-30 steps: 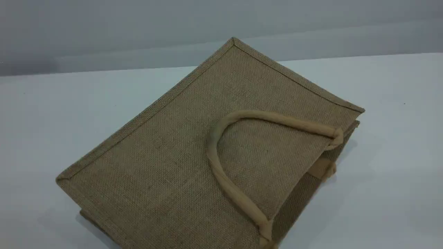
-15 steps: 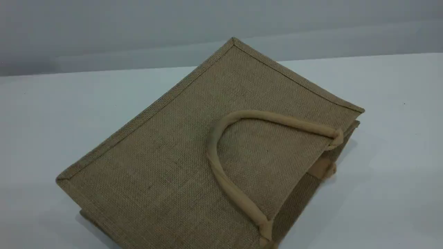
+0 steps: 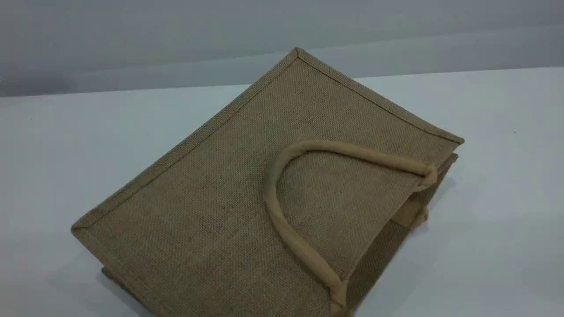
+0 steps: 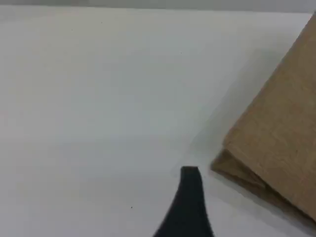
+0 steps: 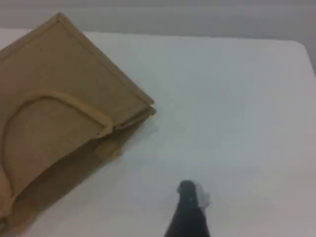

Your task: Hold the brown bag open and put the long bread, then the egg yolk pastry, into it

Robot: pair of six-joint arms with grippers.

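Note:
The brown bag (image 3: 229, 193) lies flat on its side on the white table, filling the middle of the scene view. Its mouth faces the lower right and gapes only slightly. One loop handle (image 3: 269, 193) rests on the upper panel. A corner of the bag (image 4: 281, 133) shows at the right of the left wrist view, close to one dark fingertip (image 4: 189, 187) of my left gripper. In the right wrist view the bag (image 5: 64, 64) lies at the left, well away from my right gripper's fingertip (image 5: 187, 202). Neither gripper holds anything. The long bread and the egg yolk pastry are out of view.
The white table (image 3: 66, 145) stretches bare to the left and right of the bag. Its far edge meets a grey wall (image 3: 132, 39) behind the bag. A table corner shows at the upper right of the right wrist view.

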